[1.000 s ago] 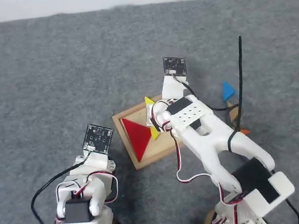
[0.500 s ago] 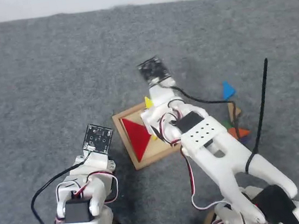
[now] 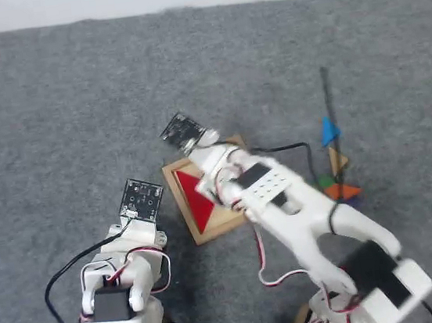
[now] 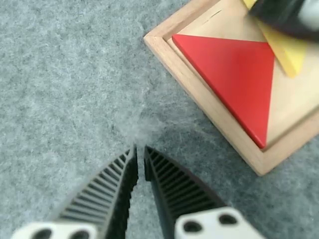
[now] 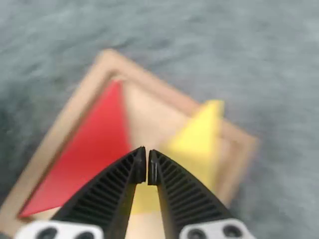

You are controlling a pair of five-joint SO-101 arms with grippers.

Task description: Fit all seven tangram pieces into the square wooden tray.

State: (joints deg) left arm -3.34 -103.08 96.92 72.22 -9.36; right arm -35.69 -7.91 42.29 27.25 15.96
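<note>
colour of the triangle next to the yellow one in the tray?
It's a red triangle, clearest in the left wrist view.

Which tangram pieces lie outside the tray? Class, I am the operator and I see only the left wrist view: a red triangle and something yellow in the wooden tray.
Observer: The high view shows a blue triangle on the grey carpet, off to the right of the tray.
Operator: Anything else beside it?
Observer: Yes, an orange piece and a green piece lie close together, nearer the arms than the blue one.
Operator: Does the right gripper hold a piece?
Observer: No. The right gripper is shut on nothing, over the tray where the red triangle meets the yellow piece.
</note>
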